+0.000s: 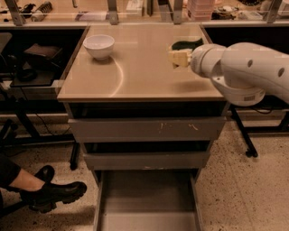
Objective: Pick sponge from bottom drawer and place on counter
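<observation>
The dark green sponge (185, 45) is at the right rear of the beige counter (135, 72), held above the counter's surface. My gripper (179, 57), with its cream-yellow padded tip, reaches in from the right on the white arm (244, 67) and is shut on the sponge, which shows just behind the tip. The bottom drawer (146, 198) stands pulled open below, and its grey floor is bare.
A white bowl (99, 46) sits at the counter's left rear. Two shut grey drawers (146, 130) lie under the counter. A cluttered shelf with metal posts (113, 13) runs behind. A person's black shoe (52, 195) is on the floor at left.
</observation>
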